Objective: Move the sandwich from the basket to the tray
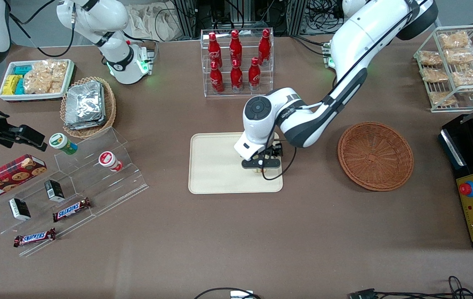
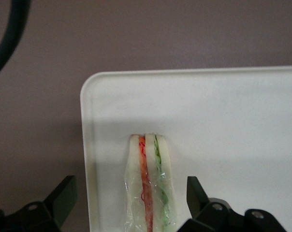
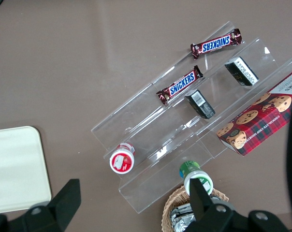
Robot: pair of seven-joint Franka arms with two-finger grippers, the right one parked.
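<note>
Over the tray (image 1: 215, 166), the hand (image 2: 129, 203) is wide open above the sandwich (image 2: 148, 186); lift straight on, already clear of the wrap.

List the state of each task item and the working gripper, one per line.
sandwich: standing on its edge on the tray, near a corner, below the open fingers.
tray: flat on the table, holding the sandwich.
basket: empty, beside the tray.
left gripper: open, well above the tray, clear of the sandwich.
</note>
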